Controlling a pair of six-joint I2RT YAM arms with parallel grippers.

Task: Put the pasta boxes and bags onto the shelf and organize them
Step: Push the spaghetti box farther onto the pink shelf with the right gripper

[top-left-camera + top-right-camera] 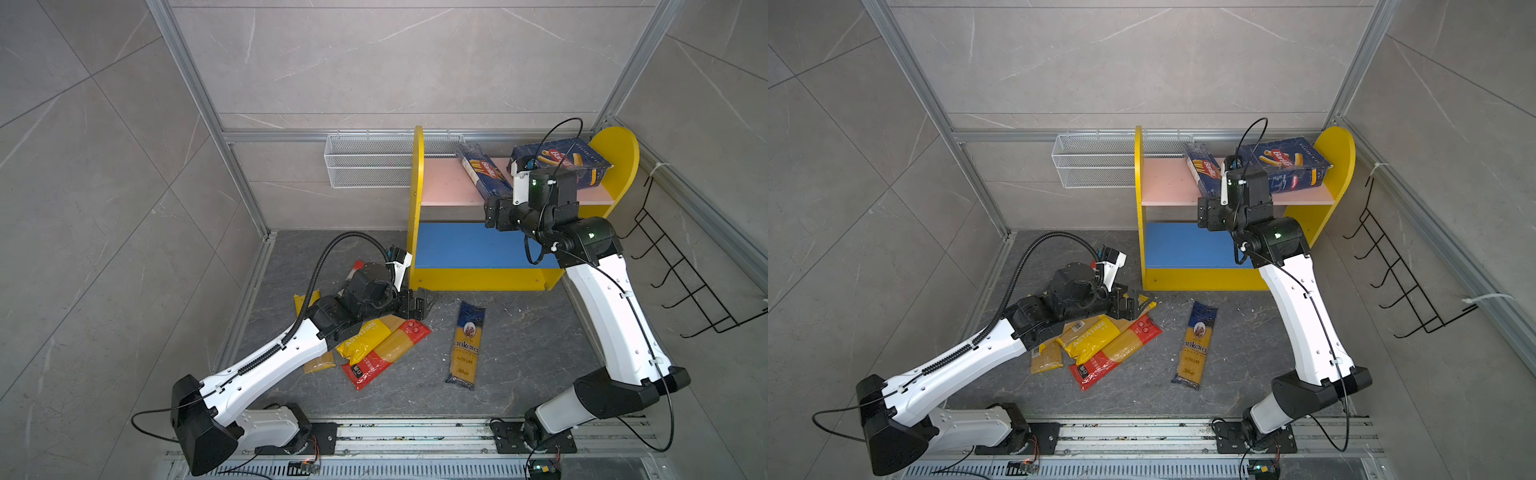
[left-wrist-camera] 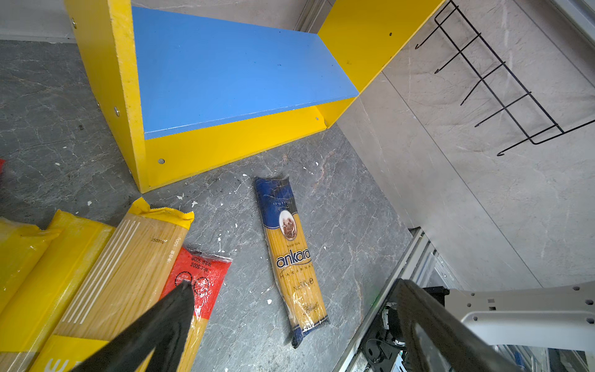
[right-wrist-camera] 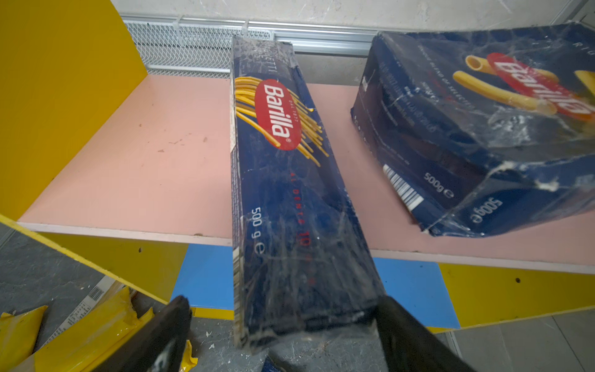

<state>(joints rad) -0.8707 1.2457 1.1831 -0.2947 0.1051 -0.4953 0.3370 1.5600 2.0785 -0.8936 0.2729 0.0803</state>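
1. On the pink board [image 1: 444, 183] of the shelf [image 1: 417, 208] lie both boxes. The wide box [image 1: 561, 160] sits by the right panel. The narrow box [image 3: 289, 193] lies beside it, apart and slewed, its near end jutting past the front edge.
2. At that overhanging end sits the right gripper [image 3: 283, 306], jaws spread. One finger is clear of the box; the other is at its corner, touching or just beside, I cannot tell. Nothing is clamped, so I judge this a release or a nudge, not a carry.
3. That overhang looks risky: the narrow box could tip forward unless pushed deeper and squared with the wide box.
4. Low over the pile [image 1: 374, 340] of yellow and red-ended bags on the floor hovers the left gripper [image 2: 294, 285], jaws wide and empty — probably set to take a top bag.
5. Alone on the floor before the shelf lies the ankara bag [image 1: 466, 345], well apart from the pile.
6. Below, the blue board [image 1: 457, 245] shows nothing on its visible part — long bags would likely fit there lengthwise.
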